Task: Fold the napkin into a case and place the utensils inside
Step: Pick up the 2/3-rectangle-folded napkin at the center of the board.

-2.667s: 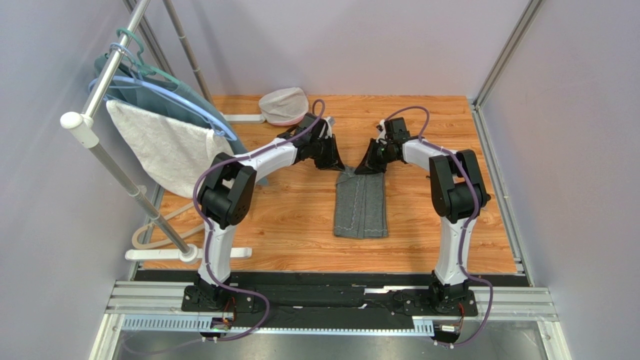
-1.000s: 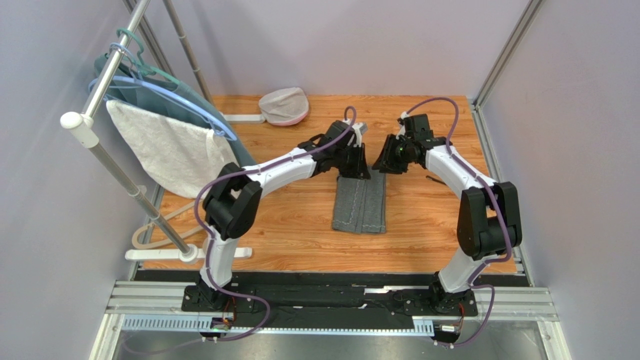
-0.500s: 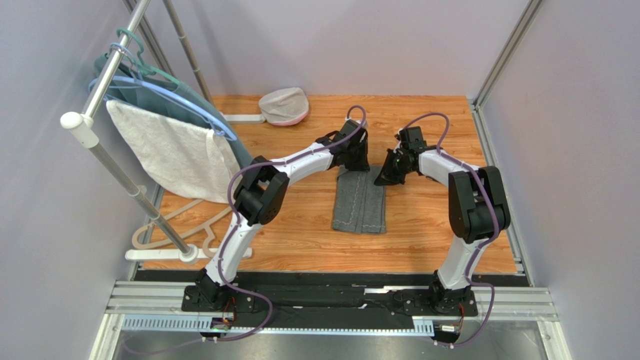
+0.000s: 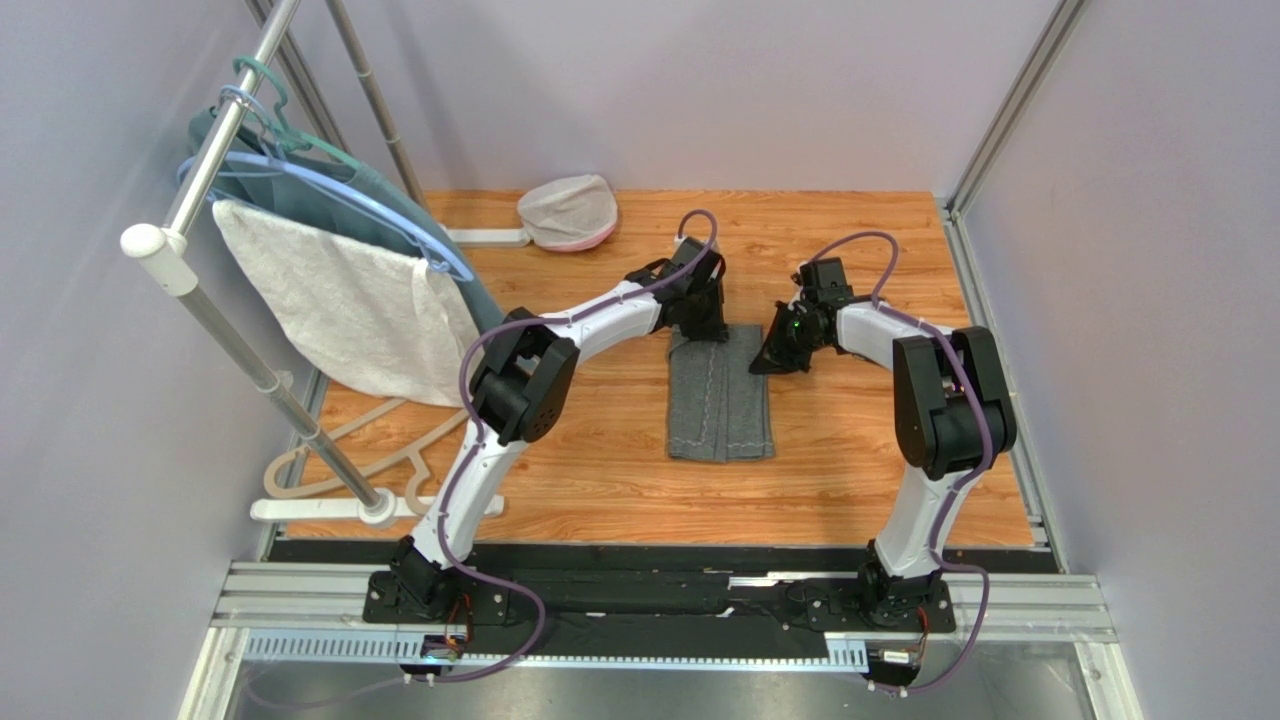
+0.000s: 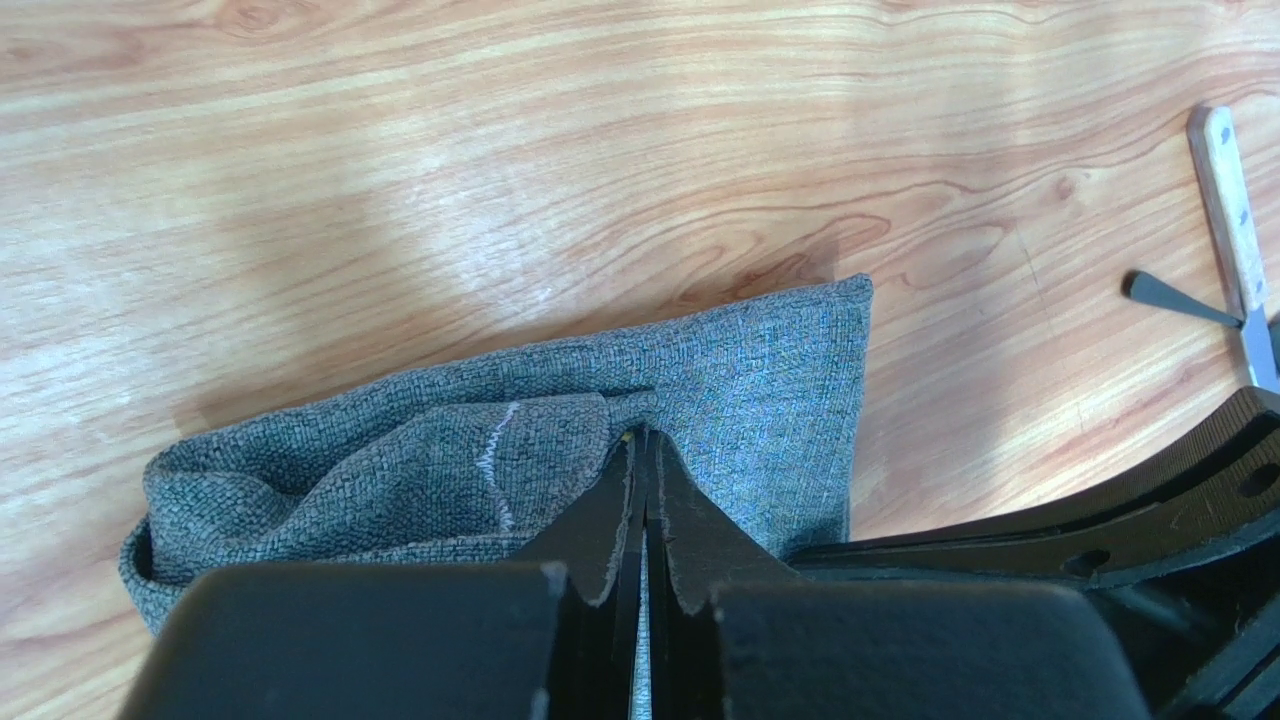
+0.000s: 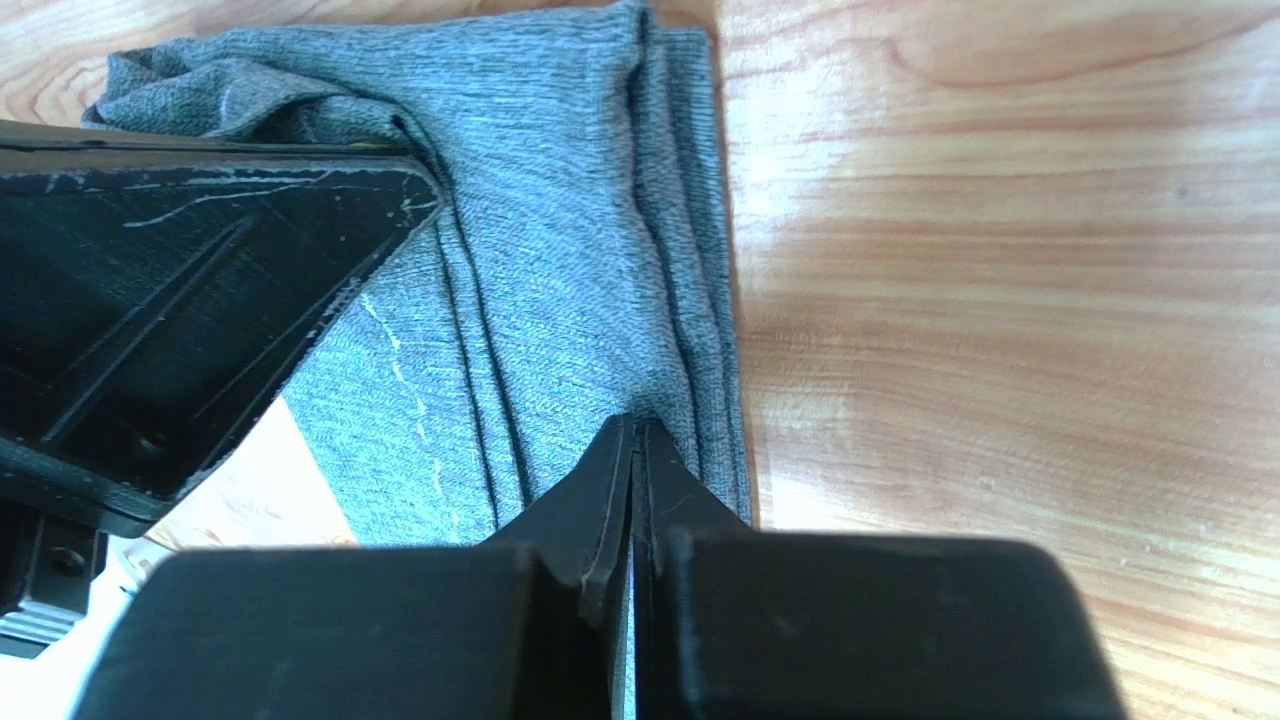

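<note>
The napkin (image 4: 720, 398) is dark grey cloth folded into a narrow strip at the middle of the wooden table. My left gripper (image 4: 703, 323) is shut near the middle of its far end, where the cloth (image 5: 451, 450) bunches at the closed tips (image 5: 643, 438). My right gripper (image 4: 769, 353) is shut on the far right edge, its tips (image 6: 631, 428) pressed on the stacked folds (image 6: 556, 225). A silver-grey utensil (image 5: 1225, 195) and a black utensil (image 5: 1172, 297) lie on the wood just beyond the napkin's right corner in the left wrist view.
A clothes rack stands at the left with a white towel (image 4: 338, 300) and a teal garment (image 4: 443, 248). A pale round bowl-like thing (image 4: 568, 210) sits at the back. A hanger (image 4: 353, 450) lies at the table's left edge. Grey walls close in both sides.
Both grippers have shifted round the napkin's far end and come down close together on it. The right arm's elbow has swung back in. The napkin stays a folded strip.
</note>
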`<action>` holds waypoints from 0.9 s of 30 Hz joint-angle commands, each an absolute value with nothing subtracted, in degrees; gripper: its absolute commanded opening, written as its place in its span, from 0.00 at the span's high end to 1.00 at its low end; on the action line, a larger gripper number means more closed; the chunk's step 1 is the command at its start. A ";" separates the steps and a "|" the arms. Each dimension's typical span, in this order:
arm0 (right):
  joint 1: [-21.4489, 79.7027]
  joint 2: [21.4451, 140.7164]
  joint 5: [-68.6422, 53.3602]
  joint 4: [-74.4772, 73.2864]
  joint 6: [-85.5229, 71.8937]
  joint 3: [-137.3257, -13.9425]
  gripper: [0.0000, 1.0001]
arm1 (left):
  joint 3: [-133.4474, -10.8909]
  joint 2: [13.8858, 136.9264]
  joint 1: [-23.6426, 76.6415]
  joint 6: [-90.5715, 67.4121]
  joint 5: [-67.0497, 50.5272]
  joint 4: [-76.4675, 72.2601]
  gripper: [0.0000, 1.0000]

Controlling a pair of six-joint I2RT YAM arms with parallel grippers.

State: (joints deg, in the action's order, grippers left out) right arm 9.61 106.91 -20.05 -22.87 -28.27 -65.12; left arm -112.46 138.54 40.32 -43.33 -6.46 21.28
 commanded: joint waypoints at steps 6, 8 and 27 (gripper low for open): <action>9.14 109.42 -19.42 -21.09 -29.26 -64.43 1.00 | -110.05 132.63 39.73 -40.61 -2.29 23.47 1.00; 9.23 109.51 -19.42 -21.09 -29.44 -64.07 1.00 | -110.13 132.45 39.64 -39.73 -0.62 23.99 1.00; 9.40 99.15 -23.55 -25.57 -27.69 -66.01 0.98 | -106.09 124.90 39.64 -37.00 -17.31 18.46 0.74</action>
